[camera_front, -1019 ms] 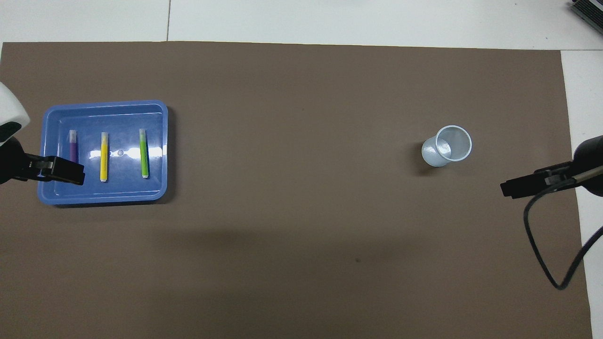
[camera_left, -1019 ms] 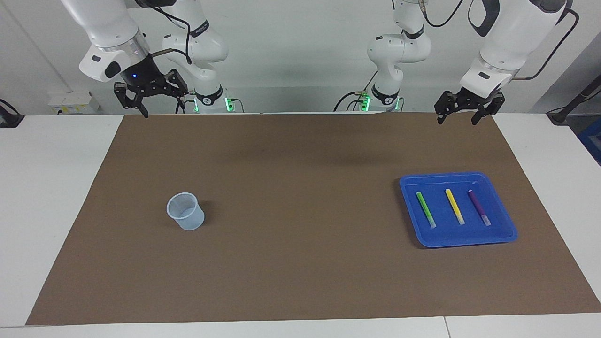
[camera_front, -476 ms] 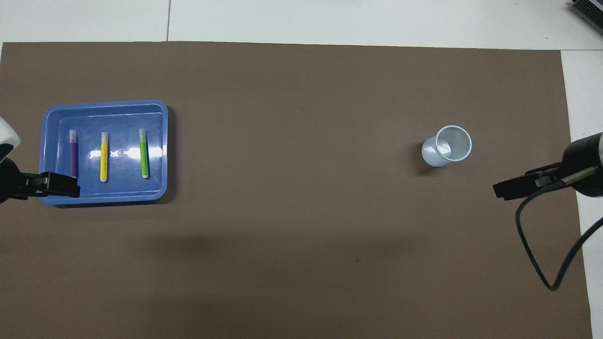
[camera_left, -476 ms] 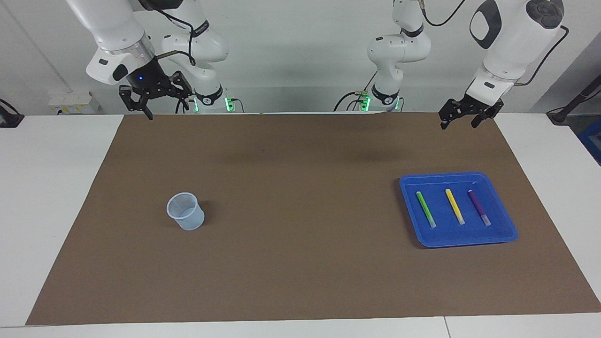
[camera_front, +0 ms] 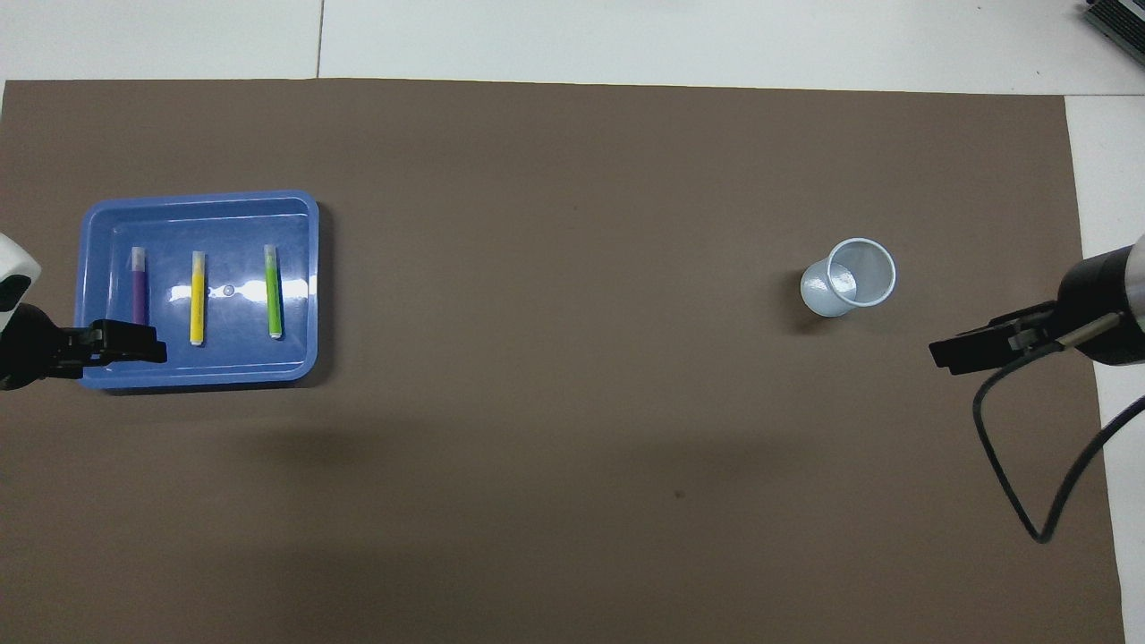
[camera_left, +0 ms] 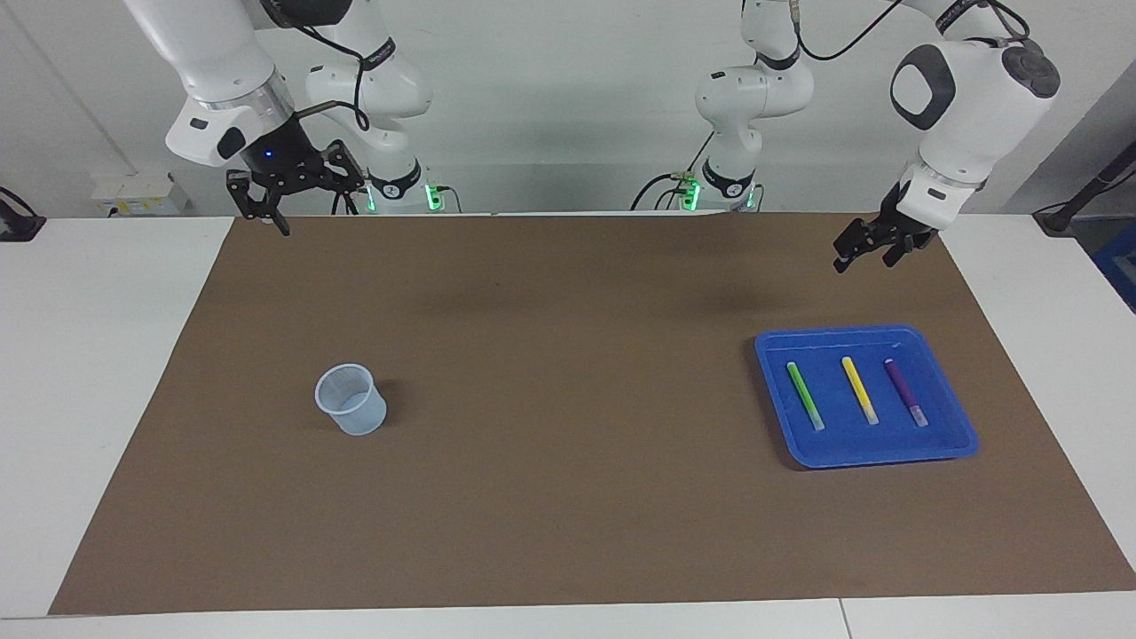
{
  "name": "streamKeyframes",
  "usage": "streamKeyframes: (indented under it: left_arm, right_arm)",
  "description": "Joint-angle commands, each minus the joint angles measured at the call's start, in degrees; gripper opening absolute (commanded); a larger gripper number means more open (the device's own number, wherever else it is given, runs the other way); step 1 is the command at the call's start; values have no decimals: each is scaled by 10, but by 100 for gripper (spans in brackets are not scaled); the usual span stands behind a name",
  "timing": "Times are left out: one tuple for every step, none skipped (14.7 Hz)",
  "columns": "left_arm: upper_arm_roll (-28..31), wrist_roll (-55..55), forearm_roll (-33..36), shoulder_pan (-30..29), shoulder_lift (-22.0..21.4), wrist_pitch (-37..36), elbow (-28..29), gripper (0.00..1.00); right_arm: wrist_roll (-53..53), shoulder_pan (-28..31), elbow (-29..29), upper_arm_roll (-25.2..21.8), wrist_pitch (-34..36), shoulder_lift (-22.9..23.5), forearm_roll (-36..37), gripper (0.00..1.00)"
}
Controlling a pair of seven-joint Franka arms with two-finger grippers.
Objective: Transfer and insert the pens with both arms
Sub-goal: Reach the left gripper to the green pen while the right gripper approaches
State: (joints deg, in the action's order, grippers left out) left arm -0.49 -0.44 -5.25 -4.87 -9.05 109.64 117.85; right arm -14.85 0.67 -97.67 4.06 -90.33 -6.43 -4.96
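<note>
Three pens lie side by side in a blue tray (camera_left: 954,444) at the left arm's end of the table, none touching another. The green pen (camera_left: 805,396) is the one nearest the middle of the table, the yellow pen (camera_left: 859,390) lies in the middle of the row, and the purple pen (camera_left: 905,391) is the one closest to the table's end. Each has its pale tip at the end farther from the robots. The tray sits flat on a brown mat (camera_left: 568,497) that covers most of the white table (camera_left: 89,355).

A clear plastic cup (camera_left: 351,399) stands upright on the mat toward the right arm's end, well apart from the tray.

The left gripper (camera_left: 863,248) hangs in the air roughly over the tray's edge by the purple pen. Its fingers are spread and it holds nothing. In the overhead view its tip (camera_front: 125,342) covers the tray's near corner by the purple pen, but the facing view shows it raised well above the mat and touching nothing.

The right gripper (camera_left: 284,200) hangs over the mat at the right arm's end, about midway between the robots' edge and the opposite edge. Its fingers are also spread apart and empty. A black cable (camera_front: 1029,483) loops down from the right arm's wrist.
</note>
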Motion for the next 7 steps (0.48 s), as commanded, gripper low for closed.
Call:
streamKeyframes:
  left_arm:
    - [-2, 10, -8, -5, 20, 87, 11, 100]
    - [-2, 6, -8, -7, 34, 100, 11, 100]
    - [-3, 5, -10, -12, 52, 108, 10, 100]
    - [-3, 4, -14, -13, 64, 129, 8, 100]
    - [-3, 3, -15, -10, 76, 148, 4, 99]
    - [-3, 1, -18, -9, 91, 156, -7, 98]
    - [-3, 1, -27, -8, 110, 160, -21, 96]
  right_arm:
    - [-13, -17, -22, 1, -35, -3, -3, 100]
    - [-14, -18, -27, 1, -45, -2, -3, 100]
    - [-14, -29, -34, 1, -56, -2, -3, 100]
    - [-14, -35, -42, 1, -69, -2, -4, 100]
    - [-14, -37, -46, 1, -79, -2, -4, 100]
    - [-14, -45, -50, 1, -85, -2, -4, 100]
    - [-14, -47, -51, 1, -89, -1, -4, 100]
